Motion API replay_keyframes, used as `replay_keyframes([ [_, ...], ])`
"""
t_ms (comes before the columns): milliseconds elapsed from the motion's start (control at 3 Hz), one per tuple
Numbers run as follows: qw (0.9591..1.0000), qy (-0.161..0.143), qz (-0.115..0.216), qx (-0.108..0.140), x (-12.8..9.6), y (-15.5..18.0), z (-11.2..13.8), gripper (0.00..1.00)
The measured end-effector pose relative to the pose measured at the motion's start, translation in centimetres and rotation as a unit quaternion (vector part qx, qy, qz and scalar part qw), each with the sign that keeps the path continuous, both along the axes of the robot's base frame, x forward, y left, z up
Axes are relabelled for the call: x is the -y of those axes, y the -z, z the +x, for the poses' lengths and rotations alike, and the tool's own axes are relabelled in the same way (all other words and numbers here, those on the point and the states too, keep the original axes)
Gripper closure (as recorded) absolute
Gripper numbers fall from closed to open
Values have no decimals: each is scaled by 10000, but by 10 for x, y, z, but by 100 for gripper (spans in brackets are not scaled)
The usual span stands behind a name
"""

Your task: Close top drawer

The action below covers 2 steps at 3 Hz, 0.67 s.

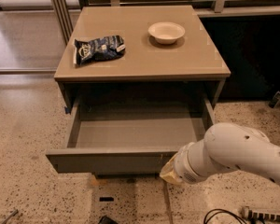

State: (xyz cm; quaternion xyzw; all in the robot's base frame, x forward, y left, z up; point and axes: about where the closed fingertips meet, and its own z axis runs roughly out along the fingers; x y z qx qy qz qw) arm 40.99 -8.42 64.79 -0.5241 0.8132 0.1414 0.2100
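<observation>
The wide, shallow grey-brown top drawer (pixel 112 162) is seen standing far open towards the near side of the grey-brown cabinet (pixel 144 62). The white arm's gripper (pixel 170 172) is held at the right end of the drawer's front panel; whether it is wide or narrow cannot be told. A dark blue crinkled snack bag (pixel 99 49) is set on the cabinet top at the left, and a round white bowl (pixel 166 32) farther right.

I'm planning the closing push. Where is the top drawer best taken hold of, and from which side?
The top drawer stands open, its front flat and handleless. Probably pinch the front panel's top edge, or just press the panel, coming from the front. The gripper is at the panel's lower right end.
</observation>
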Motion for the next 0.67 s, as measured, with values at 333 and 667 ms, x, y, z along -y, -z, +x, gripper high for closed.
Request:
replay_keyframes([
  [333,9998,5,144,111,-3,1,17,100],
  [667,9988,-13,451,173,-8,1,38,100],
])
